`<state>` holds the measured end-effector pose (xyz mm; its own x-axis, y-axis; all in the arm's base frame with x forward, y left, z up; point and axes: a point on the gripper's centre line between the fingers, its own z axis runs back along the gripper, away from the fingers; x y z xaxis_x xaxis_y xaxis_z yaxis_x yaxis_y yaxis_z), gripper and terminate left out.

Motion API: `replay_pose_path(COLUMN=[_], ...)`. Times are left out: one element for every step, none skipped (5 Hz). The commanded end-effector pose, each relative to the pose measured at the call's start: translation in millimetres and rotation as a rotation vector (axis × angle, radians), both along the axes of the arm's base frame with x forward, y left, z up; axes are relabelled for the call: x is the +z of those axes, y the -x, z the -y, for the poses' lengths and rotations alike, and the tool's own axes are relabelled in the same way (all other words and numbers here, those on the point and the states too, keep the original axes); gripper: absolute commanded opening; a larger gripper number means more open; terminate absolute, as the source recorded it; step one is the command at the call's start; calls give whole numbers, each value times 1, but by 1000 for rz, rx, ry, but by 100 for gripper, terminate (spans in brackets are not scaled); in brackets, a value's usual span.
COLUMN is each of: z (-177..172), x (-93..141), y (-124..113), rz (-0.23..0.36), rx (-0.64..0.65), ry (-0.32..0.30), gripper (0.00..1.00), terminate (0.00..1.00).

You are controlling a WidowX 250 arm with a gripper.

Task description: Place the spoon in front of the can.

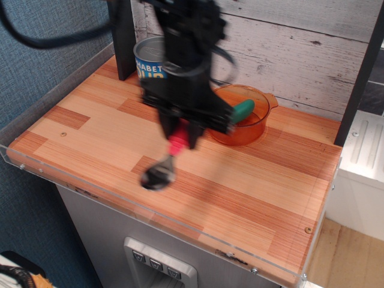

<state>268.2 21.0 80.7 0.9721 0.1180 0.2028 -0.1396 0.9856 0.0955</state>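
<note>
My gripper (182, 133) is shut on the pink-red handle of the spoon (163, 168) and holds it above the middle of the wooden table (90, 129). The spoon's shiny bowl hangs down toward the front edge and looks blurred. The can (147, 60) with its blue label stands at the back left; my arm hides most of it. The gripper is in front of the can and a little to its right.
An orange transparent pot (252, 123) with a green pickle-shaped toy (243, 110) in it stands at the back, right of the gripper. A dark post (122, 36) rises behind the can. A clear plastic rim (54, 174) runs along the table's front and left edges.
</note>
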Motion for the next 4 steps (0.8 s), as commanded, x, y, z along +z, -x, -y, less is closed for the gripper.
replay_pose_path(z=[-59,-80,-92,-103], x=[7,-3,-17,-27], y=[-4,-5,-7,-15], rz=[72,59,63,46], rx=[478,730,911,870], ry=[85,92,80,-14], gripper=[0,0,0,0], terminate=[0,0,0,0])
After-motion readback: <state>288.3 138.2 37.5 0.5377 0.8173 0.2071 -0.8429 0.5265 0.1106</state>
